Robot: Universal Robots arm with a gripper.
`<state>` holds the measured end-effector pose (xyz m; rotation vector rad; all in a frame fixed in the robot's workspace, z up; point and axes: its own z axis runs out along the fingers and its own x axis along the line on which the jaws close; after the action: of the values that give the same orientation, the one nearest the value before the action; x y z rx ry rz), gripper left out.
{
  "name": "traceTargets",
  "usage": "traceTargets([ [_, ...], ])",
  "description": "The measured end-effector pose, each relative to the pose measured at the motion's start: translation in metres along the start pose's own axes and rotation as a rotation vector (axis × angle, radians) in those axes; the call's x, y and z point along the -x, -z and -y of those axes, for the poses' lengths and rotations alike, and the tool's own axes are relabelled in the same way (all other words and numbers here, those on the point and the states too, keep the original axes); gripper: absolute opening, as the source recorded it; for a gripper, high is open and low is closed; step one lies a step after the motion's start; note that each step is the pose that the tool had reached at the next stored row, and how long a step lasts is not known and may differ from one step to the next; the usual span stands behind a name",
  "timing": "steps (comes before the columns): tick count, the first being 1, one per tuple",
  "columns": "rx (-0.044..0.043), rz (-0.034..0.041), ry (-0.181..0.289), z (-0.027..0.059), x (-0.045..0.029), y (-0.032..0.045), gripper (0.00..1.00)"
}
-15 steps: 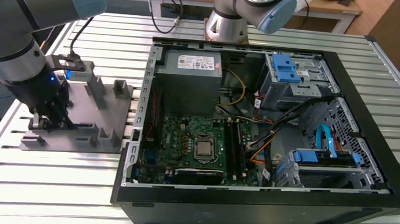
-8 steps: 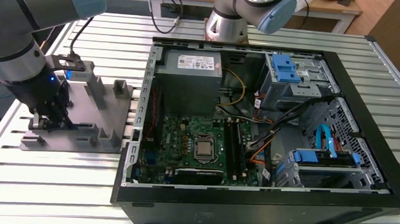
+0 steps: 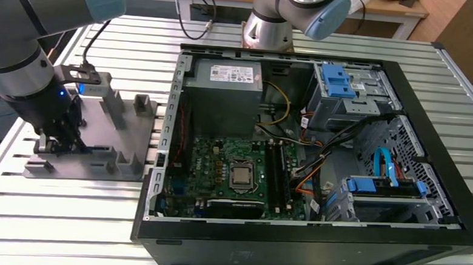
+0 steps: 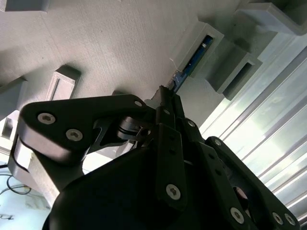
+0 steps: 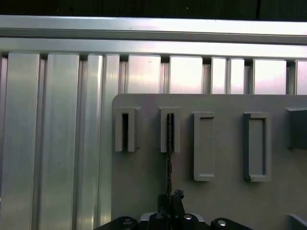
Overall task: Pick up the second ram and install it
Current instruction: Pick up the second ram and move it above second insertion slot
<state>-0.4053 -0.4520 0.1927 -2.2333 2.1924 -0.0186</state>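
Gripper (image 4: pixel 165 93) up close looks pinched on the near end of the second ram (image 4: pixel 192 62), which stands on edge in a slot of the grey holder tray (image 3: pixel 125 163) at the exterior view's left. It's probably light, stiff and fragile, so I'd grip the bare edges, not the chips. There's room above the tray. Further right, PC case (image 3: pixel 433 88) walls and cables (image 3: pixel 325 146) crowd the black slots (image 3: pixel 280 165).

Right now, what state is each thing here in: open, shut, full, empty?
gripper: fingers shut on the second ram.
second ram: standing on edge, far end seated in the gray holder.
neighbouring slot: empty.
computer case: lying flat, side open, insides showing.
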Motion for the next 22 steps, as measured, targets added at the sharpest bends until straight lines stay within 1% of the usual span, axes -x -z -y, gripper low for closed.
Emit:
traceTargets([
  [2, -0.0002, 0.0003, 0.0, 0.0, 0.0, 0.0018, 0.14],
  [9, -0.0001, 0.0003, 0.0, 0.0002, 0.0, 0.0154, 0.14],
  [19, -0.0001, 0.0004, 0.0, 0.0005, 0.0, 0.0281, 0.14],
  [22, 0.0, 0.0003, 0.0, 0.0005, 0.0, 0.0332, 0.14],
])
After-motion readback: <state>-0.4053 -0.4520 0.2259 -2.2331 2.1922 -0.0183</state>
